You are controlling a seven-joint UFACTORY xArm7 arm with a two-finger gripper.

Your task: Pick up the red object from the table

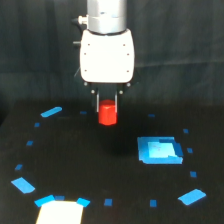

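1. Clamped between the narrow fingers of the gripper (pixel 107 102) — the red object (pixel 107 113), upright, near the middle of the scene.
2. Below it, the black desk (pixel 90 165); whether touching or lifted clear, impossible to tell.
3. Toward the exterior view's right — a light-blue square patch (pixel 159 150), well apart.

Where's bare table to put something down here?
Widest bare stretch: middle of the table, left of the light-blue square patch. Also bare: the exterior view's left, inside the ring of blue tape marks. Crowded: bottom edge, around the pale block.
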